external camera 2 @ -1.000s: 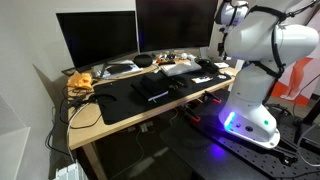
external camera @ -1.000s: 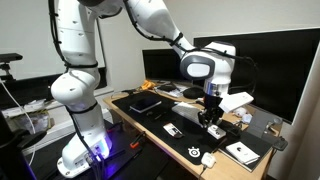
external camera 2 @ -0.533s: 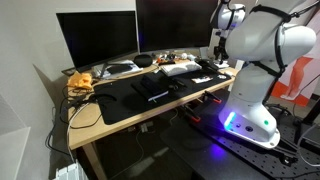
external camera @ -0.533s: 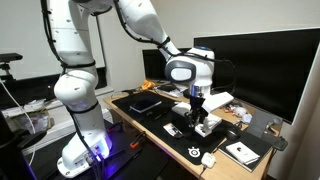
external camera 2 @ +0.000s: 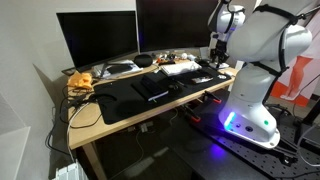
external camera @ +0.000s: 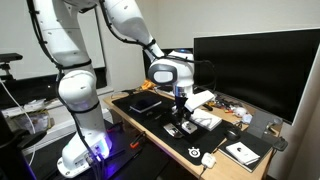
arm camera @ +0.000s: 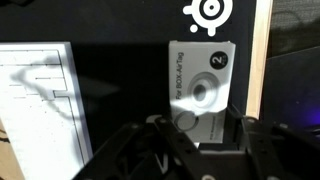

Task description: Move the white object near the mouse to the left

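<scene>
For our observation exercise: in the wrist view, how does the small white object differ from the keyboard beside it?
The white object is the smaller; the keyboard runs off the wrist view's edge. The white object bears print, a circled 2; the keyboard shows a grid of keys. Both are pale and flat, but the keyboard lies on the black mat while the white object is held in my gripper.

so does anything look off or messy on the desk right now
The back of the desk is cluttered with small items and cables. In the wrist view the white object looks flat and undamaged over the black mat, its edges square with the keyboard beside it. No spill shows.
</scene>
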{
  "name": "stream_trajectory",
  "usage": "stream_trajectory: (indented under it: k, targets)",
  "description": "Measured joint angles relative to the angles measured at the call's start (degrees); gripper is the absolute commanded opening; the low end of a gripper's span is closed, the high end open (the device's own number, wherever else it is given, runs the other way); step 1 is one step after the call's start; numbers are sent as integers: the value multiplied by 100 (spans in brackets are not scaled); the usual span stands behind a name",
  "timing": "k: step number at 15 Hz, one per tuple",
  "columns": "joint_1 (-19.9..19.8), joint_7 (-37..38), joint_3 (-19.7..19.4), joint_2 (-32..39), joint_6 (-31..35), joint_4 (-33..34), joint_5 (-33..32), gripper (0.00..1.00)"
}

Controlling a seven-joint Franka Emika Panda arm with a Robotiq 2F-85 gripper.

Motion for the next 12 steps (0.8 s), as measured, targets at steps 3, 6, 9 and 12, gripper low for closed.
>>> stream_trajectory:
  k: [3, 6, 9, 12]
  targets:
    - [110, 0, -98, -148, 44, -134, -70, 52]
    - [110, 0, -107, -167, 45, -140, -76, 52]
    - [110, 0, -107, -167, 45, -140, -76, 27]
    - [325, 4, -259, -148, 46, -147, -92, 27]
